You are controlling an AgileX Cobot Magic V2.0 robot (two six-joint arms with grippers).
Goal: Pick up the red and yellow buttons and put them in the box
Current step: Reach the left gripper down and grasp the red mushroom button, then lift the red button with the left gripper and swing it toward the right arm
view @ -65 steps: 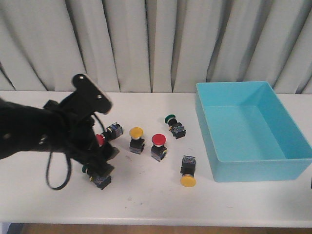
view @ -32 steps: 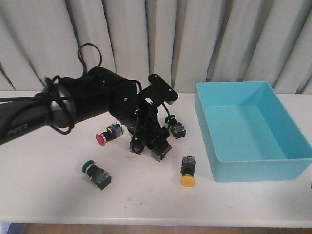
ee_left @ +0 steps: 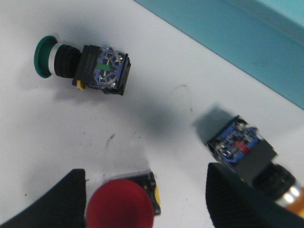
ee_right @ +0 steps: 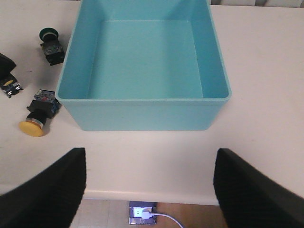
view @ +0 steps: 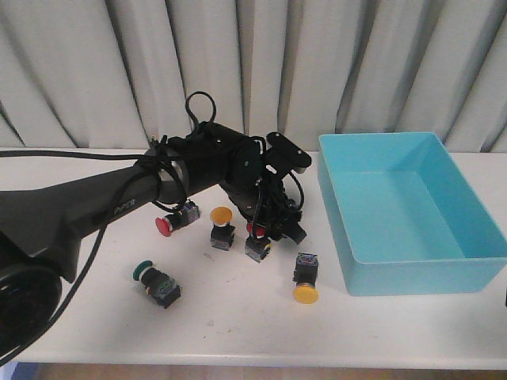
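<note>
My left gripper [view: 277, 226] hangs open over an upright red button [view: 257, 247] in the middle of the table. In the left wrist view its red cap [ee_left: 120, 210] sits between the fingers [ee_left: 54, 202], nearer one of them and apparently untouched. A second red button [view: 165, 226] lies on its side to the left. One yellow button [view: 222, 216] stands upright beside it; another [view: 305, 293] lies near the box [view: 475, 257], and also shows in the wrist views [ee_left: 242, 147] [ee_right: 33, 124]. The turquoise box [ee_right: 142, 99] is empty. My right gripper [ee_right: 149, 190] is open, holding nothing, off the table's front edge.
A green-capped button [view: 157, 283] lies at the front left. Another green one [ee_left: 80, 64] [ee_right: 51, 45] lies close to the box's left side, hidden by my left arm in the front view. Grey curtains hang behind the table. A floor outlet [ee_right: 141, 210] shows below the edge.
My left arm has swept from the table's left side to the centre and now has its open gripper over the middle red button. The upright yellow button is uncovered again. The buttons have not moved.
</note>
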